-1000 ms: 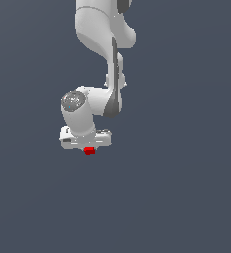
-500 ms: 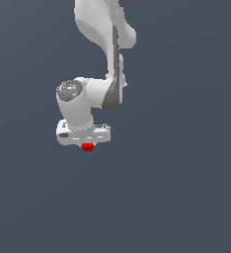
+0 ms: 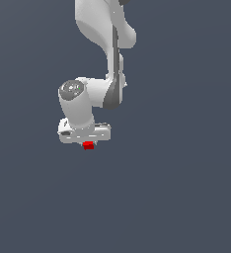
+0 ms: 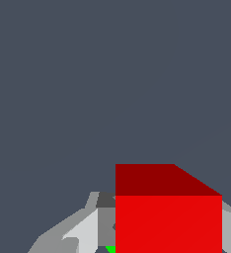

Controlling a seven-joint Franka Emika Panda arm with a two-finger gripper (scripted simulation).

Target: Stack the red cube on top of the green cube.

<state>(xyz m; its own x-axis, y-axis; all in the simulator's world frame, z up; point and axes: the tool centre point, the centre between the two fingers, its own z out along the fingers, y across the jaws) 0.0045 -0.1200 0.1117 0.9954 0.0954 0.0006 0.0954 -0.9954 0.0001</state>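
The gripper [image 3: 88,143] clamps the red cube [image 3: 88,145] between its fingers, above the middle of the bench [image 3: 186,197]. The green cube [image 4: 110,249] shows only as a sliver beside the red one in the wrist view. The arm should centre over green before lowering; nothing else obstructs

red cube [image 4: 168,222], green cube [image 4: 110,249] sliver, white arm [image 3: 100,29], grey bg

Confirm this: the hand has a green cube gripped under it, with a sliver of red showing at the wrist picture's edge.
Colours are swapped. The hand grips the red cube; the sliver is green, likely the green cube. The wrist view shows both.
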